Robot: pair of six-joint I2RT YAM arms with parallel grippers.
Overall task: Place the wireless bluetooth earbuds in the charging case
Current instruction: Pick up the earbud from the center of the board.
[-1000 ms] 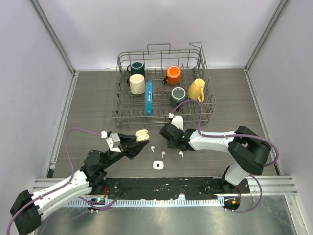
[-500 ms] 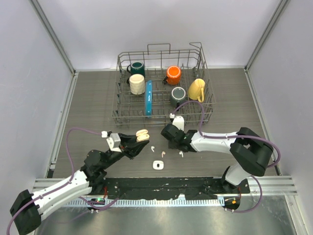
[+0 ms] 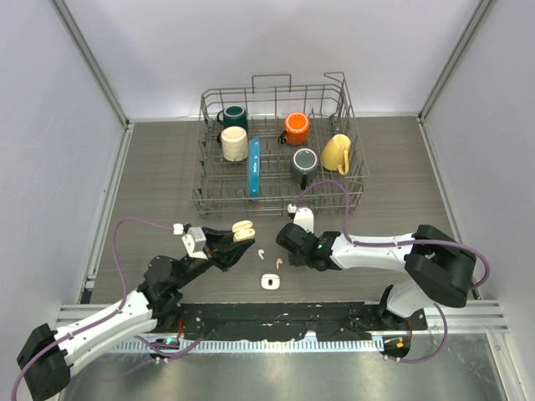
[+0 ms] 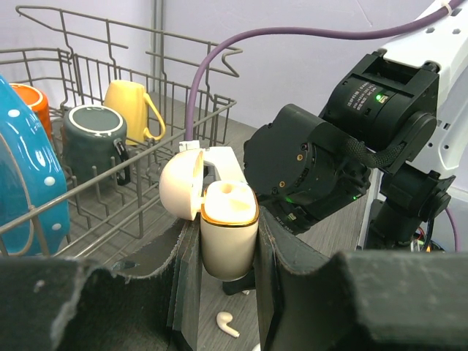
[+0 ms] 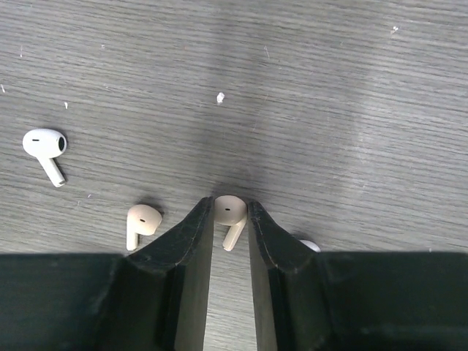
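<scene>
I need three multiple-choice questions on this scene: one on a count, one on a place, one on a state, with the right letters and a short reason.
1. How many mugs stand in the wire rack? A three; B five; C seven.
2. Where is the open beige case? A under the rack; B inside a mug; C between the fingers of the left claw.
3. How is the right claw? A shut on a beige earbud on the table; B wide open; C holding a mug.
Answers: 1 B, five show from above; 2 C, the fingers clamp its sides; 3 A, the fingers pinch the earbud.
</scene>
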